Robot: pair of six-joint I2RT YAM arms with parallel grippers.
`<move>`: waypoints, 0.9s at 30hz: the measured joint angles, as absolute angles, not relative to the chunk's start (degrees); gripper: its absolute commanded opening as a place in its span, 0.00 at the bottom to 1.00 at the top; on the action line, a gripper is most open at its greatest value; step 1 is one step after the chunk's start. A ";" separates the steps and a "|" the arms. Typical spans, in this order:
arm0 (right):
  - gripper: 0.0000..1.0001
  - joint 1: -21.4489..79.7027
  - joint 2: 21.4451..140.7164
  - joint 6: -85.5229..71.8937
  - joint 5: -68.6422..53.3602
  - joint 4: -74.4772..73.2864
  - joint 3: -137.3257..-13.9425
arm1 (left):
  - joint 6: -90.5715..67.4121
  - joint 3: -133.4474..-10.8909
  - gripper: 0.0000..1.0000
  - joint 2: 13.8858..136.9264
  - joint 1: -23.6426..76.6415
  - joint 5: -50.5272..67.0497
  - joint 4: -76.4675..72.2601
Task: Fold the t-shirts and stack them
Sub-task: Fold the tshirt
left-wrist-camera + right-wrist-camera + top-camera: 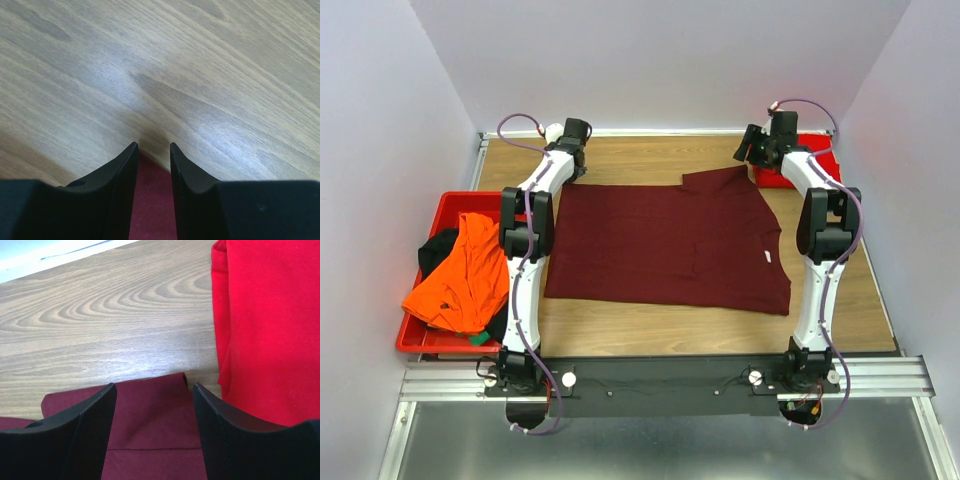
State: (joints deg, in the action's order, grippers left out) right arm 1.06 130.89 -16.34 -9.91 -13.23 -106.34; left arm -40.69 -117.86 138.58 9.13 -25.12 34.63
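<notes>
The dark maroon t-shirt [665,245] lies spread flat on the wooden table. My left gripper [567,168] is over its far left corner. In the left wrist view the jaws [152,146] stand a narrow gap apart, with the maroon corner [152,200] lying between them. My right gripper [750,150] is at the shirt's far right sleeve. In the right wrist view it [153,385] is wide open, with the maroon sleeve [150,425] between the fingers. A bright red t-shirt [808,165] lies folded at the far right, also in the right wrist view [270,330].
A red plastic tray [445,205] stands at the table's left edge, holding an orange t-shirt [465,275] over a black one [435,250]. Walls close in on the left, back and right. Bare wood [650,325] runs along the near side of the maroon shirt.
</notes>
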 measured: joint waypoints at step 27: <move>0.69 1.43 133.21 -16.21 -9.89 -13.28 -107.90 | -40.10 -113.84 0.41 134.47 9.50 -25.89 35.53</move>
